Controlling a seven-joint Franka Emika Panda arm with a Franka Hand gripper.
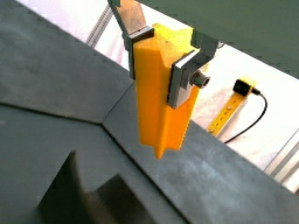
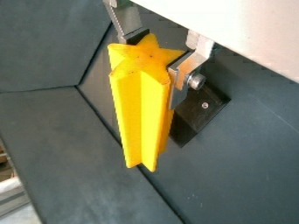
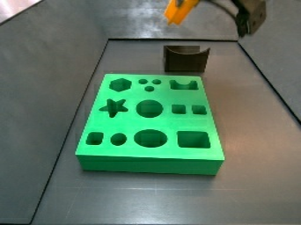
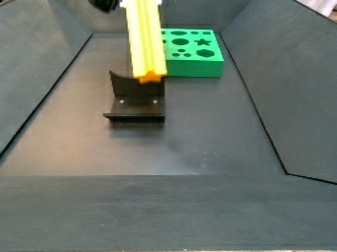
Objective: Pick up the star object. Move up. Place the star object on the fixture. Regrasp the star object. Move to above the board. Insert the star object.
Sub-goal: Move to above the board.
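My gripper [image 1: 163, 54] is shut on the star object [image 1: 160, 96], an orange-yellow ridged bar. The silver fingers [image 2: 184, 68] clamp it near its upper end, and its star-shaped end face shows in a wrist view [image 2: 142, 59]. The bar hangs tilted in the air; in a side view [image 4: 142, 39] its lower end is just above the fixture [image 4: 134, 98], not touching it. The fixture is a dark notched block, also showing under the bar in a wrist view [image 2: 198, 115] and in a side view [image 3: 185, 59]. The green board [image 3: 150, 123] with its cut-out holes lies flat beyond the fixture [image 4: 194, 49].
Dark sloping walls [image 4: 53, 89] close in the grey floor on all sides. A yellow device with a black cable [image 1: 242, 87] lies outside the enclosure.
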